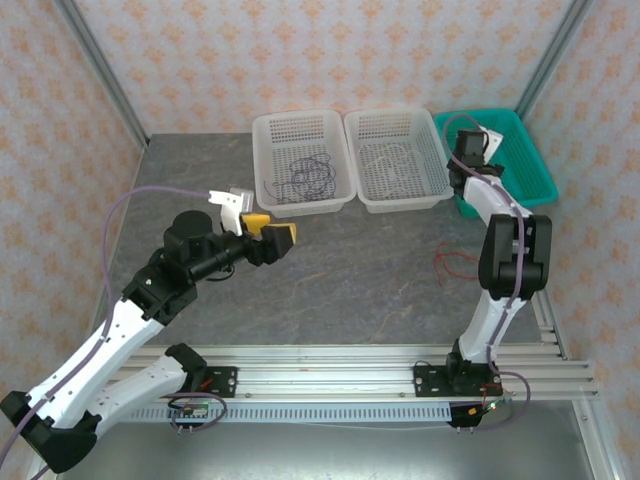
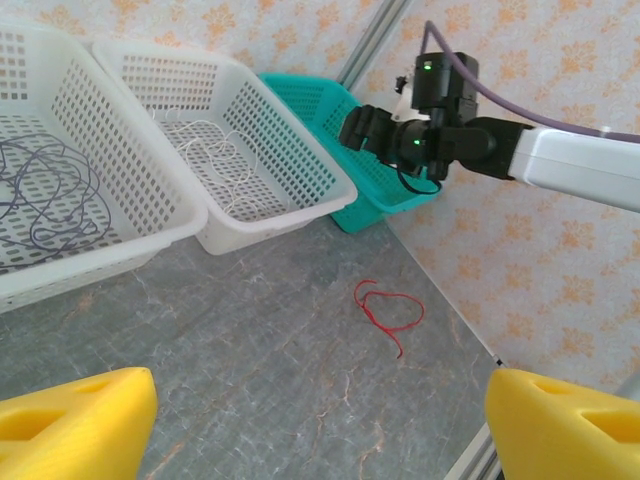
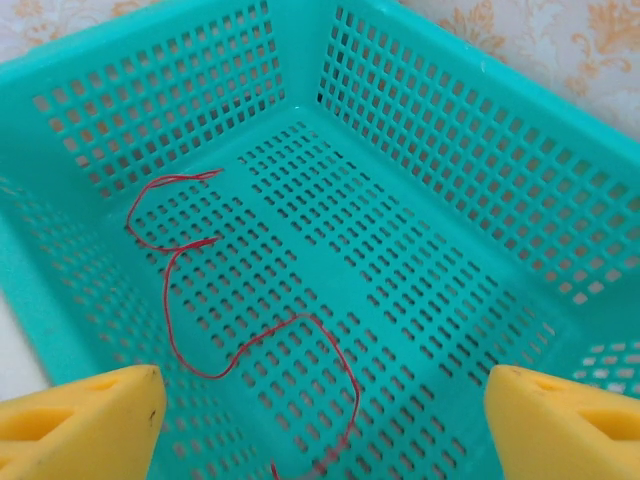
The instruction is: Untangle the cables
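Right wrist view looks down into the teal basket (image 3: 420,130), where one red cable (image 3: 200,300) lies loose on the floor, winding from the upper left toward the bottom edge. The right fingers (image 3: 80,420) stand wide apart, holding nothing.

A second red cable (image 2: 388,312) lies in a small loop on the bench (image 1: 350,270) near the right arm. The dark cable (image 1: 305,178) is coiled in the left white basket (image 1: 295,117), and the white cable (image 1: 395,165) in the middle white basket (image 1: 395,113). The left fingers (image 2: 80,420) are spread wide and empty above the bench.
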Available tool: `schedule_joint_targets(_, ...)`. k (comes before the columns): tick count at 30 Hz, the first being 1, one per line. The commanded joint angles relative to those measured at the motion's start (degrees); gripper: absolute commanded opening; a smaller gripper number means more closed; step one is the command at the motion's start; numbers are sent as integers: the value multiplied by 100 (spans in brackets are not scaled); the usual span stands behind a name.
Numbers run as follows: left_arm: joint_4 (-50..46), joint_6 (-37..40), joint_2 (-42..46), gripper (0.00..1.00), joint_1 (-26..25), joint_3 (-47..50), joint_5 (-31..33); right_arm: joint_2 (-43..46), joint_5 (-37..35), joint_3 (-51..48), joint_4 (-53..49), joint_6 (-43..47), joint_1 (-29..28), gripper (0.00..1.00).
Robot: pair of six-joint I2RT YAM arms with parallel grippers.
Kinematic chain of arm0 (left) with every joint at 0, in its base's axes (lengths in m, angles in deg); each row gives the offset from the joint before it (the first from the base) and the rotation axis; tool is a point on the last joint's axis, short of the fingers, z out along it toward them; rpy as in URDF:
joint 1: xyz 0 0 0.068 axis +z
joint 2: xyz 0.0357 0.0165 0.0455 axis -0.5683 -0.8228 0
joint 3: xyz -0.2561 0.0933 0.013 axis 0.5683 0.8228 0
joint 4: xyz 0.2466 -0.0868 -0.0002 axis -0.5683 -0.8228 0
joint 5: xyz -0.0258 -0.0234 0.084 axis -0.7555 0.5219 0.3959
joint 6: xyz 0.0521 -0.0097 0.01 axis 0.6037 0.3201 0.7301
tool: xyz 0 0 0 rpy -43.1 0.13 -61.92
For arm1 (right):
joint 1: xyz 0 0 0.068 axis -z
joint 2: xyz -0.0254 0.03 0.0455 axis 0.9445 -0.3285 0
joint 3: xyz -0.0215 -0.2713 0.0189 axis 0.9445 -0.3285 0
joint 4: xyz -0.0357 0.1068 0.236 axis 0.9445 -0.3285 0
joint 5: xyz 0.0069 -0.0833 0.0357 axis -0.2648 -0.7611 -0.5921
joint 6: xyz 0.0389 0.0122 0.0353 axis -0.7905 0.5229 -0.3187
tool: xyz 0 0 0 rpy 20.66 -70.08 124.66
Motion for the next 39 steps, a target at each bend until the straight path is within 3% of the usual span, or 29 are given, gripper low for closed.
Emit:
schedule_joint_targets(1, 409, -43, -149, 86, -49, 85, -129, 1036, 375, -496, -101, -502, 33, 83)
schedule_joint_targets(7, 763, -143, -476, 86, -147, 163, -191, 3184, 1289, -2362, -77, -1691, -62, 74)
schedule_joint_targets(12, 1064, -143, -861, 86, -245, 132, -247, 4493, 1906, -3633, -730, -2167, -245, 68)
schedule_joint_targets(18, 1070, 14, -1280, 86, -393, -121, -245, 3923, 2981, -3900, -1545, -2211, -324, 66)
schedule_joint_targets(22, 941, 113, -1392, 89, -470, -253, -170, 3039, 2791, -3809, -1727, -2076, -585, 69)
schedule_joint_targets(25, 825, 116, -1352, 94, -526, -252, -23, 2574, 2750, -3783, -1573, -2143, -678, 65)
schedule_joint_targets(29, 763, 33, -1173, 100, -572, -148, 165, 2236, 2452, -3691, -1632, -2216, -790, 49)
schedule_joint_targets(30, 744, 9, -1127, 100, -567, -119, 208, 2252, 2449, -3736, -1573, -2234, -806, 38)
schedule_joint_targets(32, 701, -25, -1026, 100, -571, -39, 334, 2365, 2538, -3815, -1477, -2210, -851, 4)
schedule_joint_targets(36, 640, -119, -1002, 100, -572, 16, 545, 2602, 2773, -3879, -1477, -2222, -1400, 0)
schedule_joint_targets(39, 324, -313, -1112, 100, -571, -76, 1099, 2763, 2979, -3849, -1527, -2500, -2115, 0)
